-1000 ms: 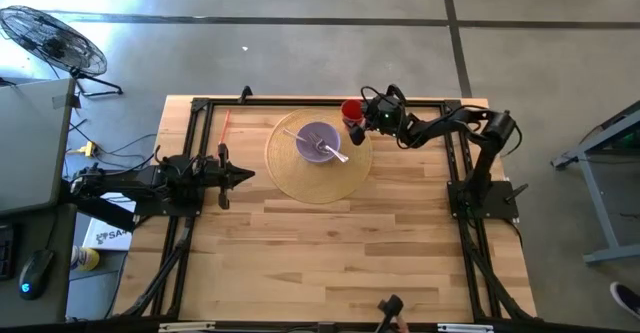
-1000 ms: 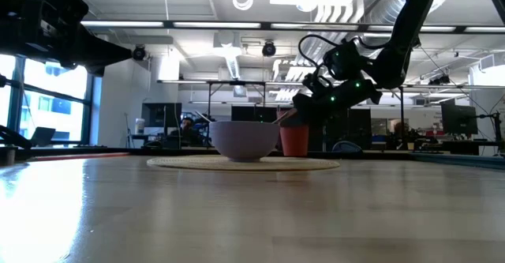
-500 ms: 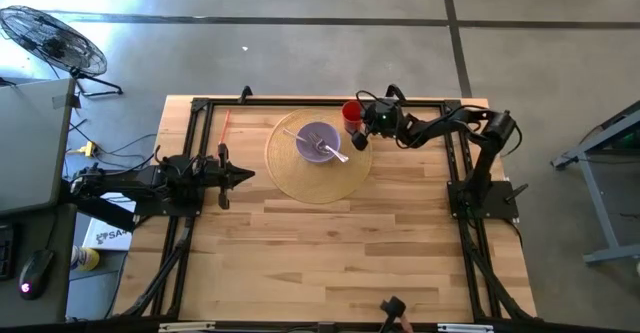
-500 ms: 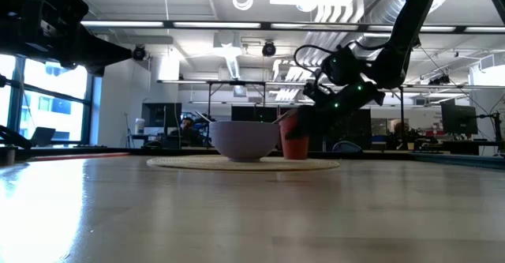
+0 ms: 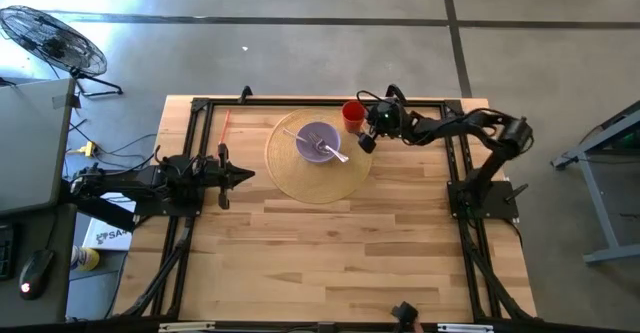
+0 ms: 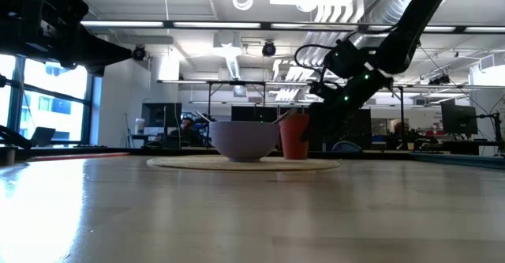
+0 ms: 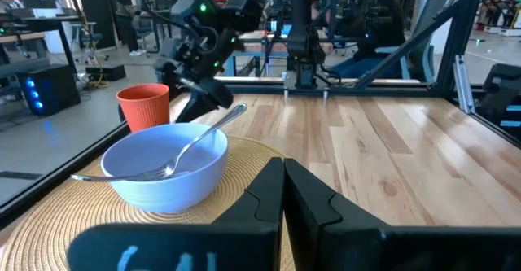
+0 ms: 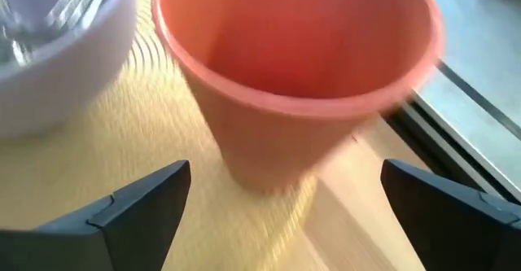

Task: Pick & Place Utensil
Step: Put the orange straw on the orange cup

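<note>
On the wooden desk (image 5: 330, 253) the near half lies bare, the boards running out to a round woven mat (image 5: 318, 157) toward the far edge. In the middle of that mat sits a pale lavender bowl (image 5: 318, 141), and a metal fork (image 5: 336, 154) lies in it, tines down in the basin and handle leaning up over the rim toward four o'clock. At about two o'clock from the bowl, right at the mat's edge, a red cup (image 5: 352, 112) stands upright. The right claw (image 5: 366, 136) hangs just beside that cup, on its four o'clock side, low over the mat; its fingers (image 8: 138, 206) are spread wide apart, with the cup in front of them and not touched. Over at nine o'clock, by the desk's left rail, the left claw (image 5: 243, 174) waits pointing in at the mat, its fingers (image 7: 269, 194) pressed together and holding nothing.
</note>
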### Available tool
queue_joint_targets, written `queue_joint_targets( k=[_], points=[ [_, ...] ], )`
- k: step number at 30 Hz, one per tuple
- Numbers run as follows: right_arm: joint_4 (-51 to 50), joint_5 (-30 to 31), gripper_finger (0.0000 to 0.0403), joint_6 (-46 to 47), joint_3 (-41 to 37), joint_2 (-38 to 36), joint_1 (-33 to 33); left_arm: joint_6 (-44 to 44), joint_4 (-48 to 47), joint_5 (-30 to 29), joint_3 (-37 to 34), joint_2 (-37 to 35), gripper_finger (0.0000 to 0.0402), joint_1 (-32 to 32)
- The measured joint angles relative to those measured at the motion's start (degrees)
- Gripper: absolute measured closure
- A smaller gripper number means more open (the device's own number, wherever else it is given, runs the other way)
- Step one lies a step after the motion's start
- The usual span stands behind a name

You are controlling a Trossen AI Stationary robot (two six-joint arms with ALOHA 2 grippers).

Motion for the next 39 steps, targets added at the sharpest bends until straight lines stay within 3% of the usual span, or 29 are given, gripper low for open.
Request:
queue_joint_targets(
  k=[9, 14, 19, 27, 35, 39],
  points=[
    [-21.0, 10.0, 0.0006, -0.4, 0.0, -14.2, 2.5, 0.0, 0.0, 0.0, 0.0, 0.0, 0.0401, 0.0],
    [-26.5, 14.3, 0.0005, 3.1, 0.0, -21.7, 8.8, 0.0, 0.0, 0.0, 0.0, 0.0, 0.0401, 0.0],
    [-29.7, 14.3, 0.0012, 8.0, 0.0, -25.1, 17.0, -0.4, 0.2, 0.0, 0.0, 0.0, 0.0401, 0.0],
    [-30.2, 18.1, 0.0025, 19.9, 0.0, -24.7, 30.4, -8.5, 5.9, 0.0, -0.1, 0.0, 0.0401, 0.0],
    [-26.8, 23.9, 0.0032, 25.2, 0.0, -24.8, 38.2, -7.6, 10.7, -1.5, 0.2, 0.0, 0.0401, 0.0],
    [-21.9, 24.1, 0.0033, 24.8, 0.0, -24.8, 39.6, -8.2, 4.0, -10.8, 4.6, 1.1, 0.0401, 0.0]
  ],
)
